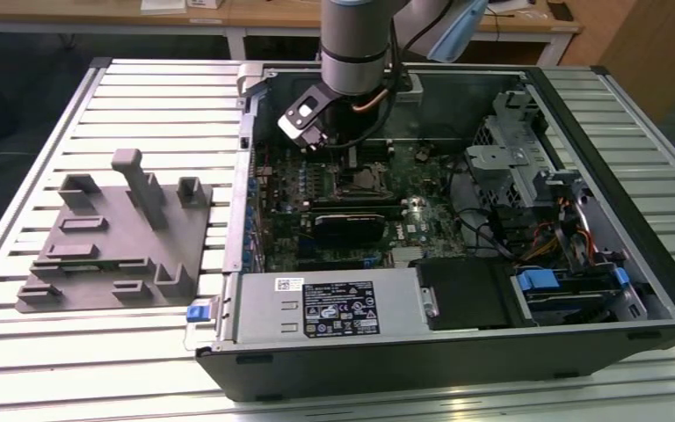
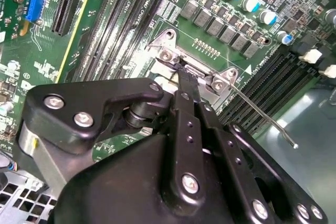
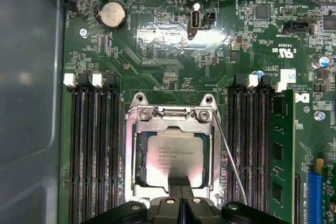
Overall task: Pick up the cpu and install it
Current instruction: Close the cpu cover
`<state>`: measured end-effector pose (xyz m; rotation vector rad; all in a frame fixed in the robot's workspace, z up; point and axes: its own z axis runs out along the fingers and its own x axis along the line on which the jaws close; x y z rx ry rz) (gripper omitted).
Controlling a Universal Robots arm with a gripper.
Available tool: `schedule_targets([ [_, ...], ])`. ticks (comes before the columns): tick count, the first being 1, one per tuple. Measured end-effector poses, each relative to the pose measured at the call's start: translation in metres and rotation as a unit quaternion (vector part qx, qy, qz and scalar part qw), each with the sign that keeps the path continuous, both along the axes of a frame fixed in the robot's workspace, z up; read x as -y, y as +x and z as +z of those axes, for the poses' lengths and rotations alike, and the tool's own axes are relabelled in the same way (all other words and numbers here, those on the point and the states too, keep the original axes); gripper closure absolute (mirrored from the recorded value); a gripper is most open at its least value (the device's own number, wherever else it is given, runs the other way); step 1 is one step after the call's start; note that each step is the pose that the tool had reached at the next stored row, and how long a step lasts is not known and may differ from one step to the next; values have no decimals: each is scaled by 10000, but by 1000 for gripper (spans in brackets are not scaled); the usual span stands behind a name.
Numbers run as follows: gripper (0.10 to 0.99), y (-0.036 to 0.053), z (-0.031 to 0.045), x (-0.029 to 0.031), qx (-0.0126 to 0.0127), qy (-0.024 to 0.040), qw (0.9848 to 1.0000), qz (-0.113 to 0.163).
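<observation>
cpu point(image 3: 176, 156) in socket point(image 3: 135, 145), claw point(image 3: 179, 180) over its edge

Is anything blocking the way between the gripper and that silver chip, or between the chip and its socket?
Nothing visible does. The cpu lies inside the socket frame, and the gripper sits right at its edge with nothing between them.

There was one cpu point(image 3: 176, 157), one coin battery point(image 3: 113, 15), one open computer case point(image 1: 431, 369) and one grey tray point(image 1: 138, 237) (several upright blocks on it), on one worktop point(image 1: 138, 114).
</observation>
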<state>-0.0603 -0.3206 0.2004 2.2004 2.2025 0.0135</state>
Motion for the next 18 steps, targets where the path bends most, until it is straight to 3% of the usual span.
schedule_targets([
  [10, 980, 47, -25, -1, 0, -1, 10000, 0],
  [12, 980, 50, 0, -4, 9, 13, 10000, 0],
  [14, 980, 48, 70, -1, 1, 8, 10000, 0],
  [18, 980, 69, 77, -2, 1, 8, 10000, 0],
])
